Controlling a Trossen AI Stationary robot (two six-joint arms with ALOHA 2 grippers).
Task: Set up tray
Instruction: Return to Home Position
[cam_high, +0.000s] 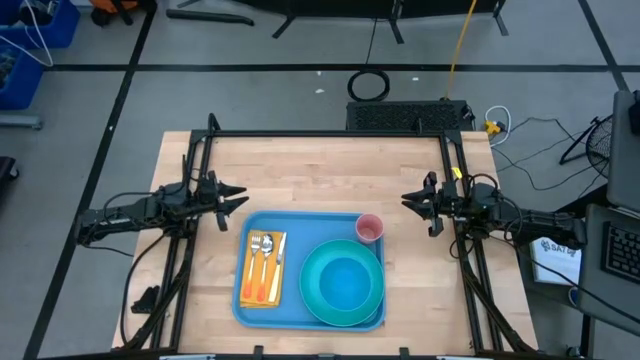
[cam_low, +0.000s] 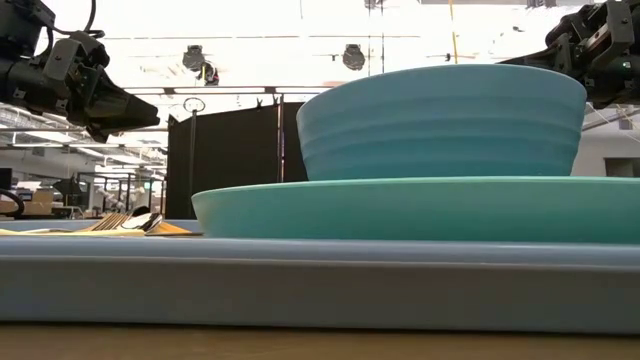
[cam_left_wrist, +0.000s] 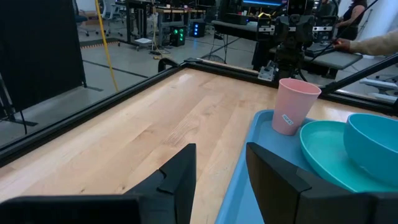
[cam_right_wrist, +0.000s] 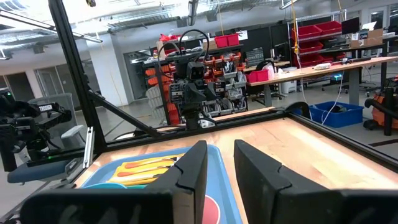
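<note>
Back home: both arms at rest.
Left gripper (cam_high: 240, 199): jaws apart, empty; tray (cam_high: 300, 225) just ahead.
Right gripper (cam_high: 408, 200): jaws apart; pink cup (cam_high: 369, 228) near.

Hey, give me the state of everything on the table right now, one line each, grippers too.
Tray: flat on the table, loaded.
Plate: flat on the tray.
Bowl: upright, stacked on the plate.
Pink cup: upright on the tray.
Yellow napkin: flat on the tray.
Cutlery: lying side by side on the napkin.
Left gripper: open, raised, holding nothing.
Right gripper: open, raised, holding nothing.
</note>
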